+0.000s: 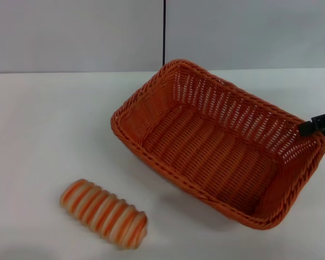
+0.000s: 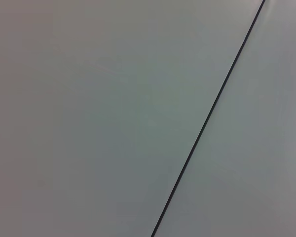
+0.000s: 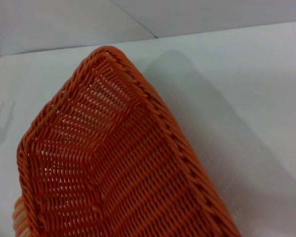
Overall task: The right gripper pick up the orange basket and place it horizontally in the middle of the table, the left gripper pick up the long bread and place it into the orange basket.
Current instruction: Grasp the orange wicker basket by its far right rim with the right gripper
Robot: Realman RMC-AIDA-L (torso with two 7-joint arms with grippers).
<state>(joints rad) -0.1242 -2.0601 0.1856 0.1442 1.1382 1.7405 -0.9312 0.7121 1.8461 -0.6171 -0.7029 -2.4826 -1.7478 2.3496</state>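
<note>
The orange basket (image 1: 216,143) fills the centre and right of the head view, lying diagonally on the white table (image 1: 38,130). The right gripper (image 1: 317,125) shows only as a dark tip at the basket's right rim; whether it clamps the rim cannot be told. The long bread (image 1: 104,213) lies striped side up at lower left, well apart from the basket.

Only a slim dark tip of the right gripper (image 1: 317,125) shows at the head view's right edge, at the orange basket (image 1: 216,143) rim; whether its fingers clamp the rim cannot be told. The right wrist view crops the basket's near end.
</note>
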